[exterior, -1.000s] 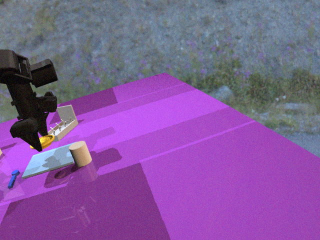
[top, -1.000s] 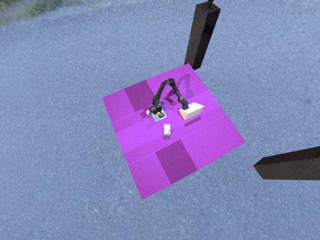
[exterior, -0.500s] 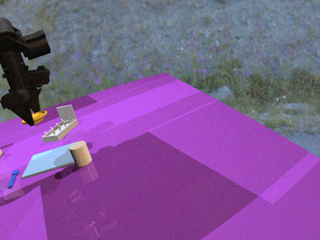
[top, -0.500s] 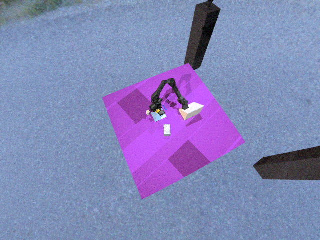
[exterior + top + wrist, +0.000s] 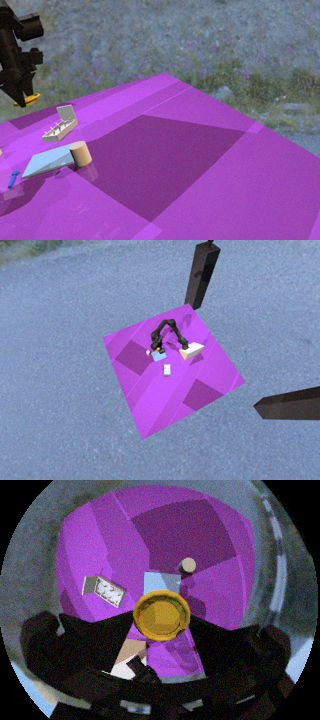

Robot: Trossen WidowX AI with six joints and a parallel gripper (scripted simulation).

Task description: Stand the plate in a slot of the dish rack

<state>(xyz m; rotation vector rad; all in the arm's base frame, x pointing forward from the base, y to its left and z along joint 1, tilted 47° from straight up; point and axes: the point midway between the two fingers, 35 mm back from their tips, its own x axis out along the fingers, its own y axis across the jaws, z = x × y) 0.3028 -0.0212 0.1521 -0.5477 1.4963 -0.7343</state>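
The yellow round plate (image 5: 158,349) (image 5: 33,99) (image 5: 161,615) is between the fingers of my gripper (image 5: 27,100) (image 5: 161,615), which is shut on it from two opposite sides of its rim. The plate is held in the air, close to level and slightly tilted in the exterior view. The off-white dish rack (image 5: 166,369) (image 5: 67,130) (image 5: 110,591) stands on the purple table, with short pegs inside and a raised panel at one end. It is apart from the plate, to the left of it in the wrist view.
A light blue slab (image 5: 158,357) (image 5: 49,158) (image 5: 162,581) lies below the plate. A tan cylinder (image 5: 148,352) (image 5: 82,155) (image 5: 187,565) stands beside it. A small blue object (image 5: 12,178) lies near the slab. A large white and tan block (image 5: 193,349) (image 5: 131,652) is by the arm's base.
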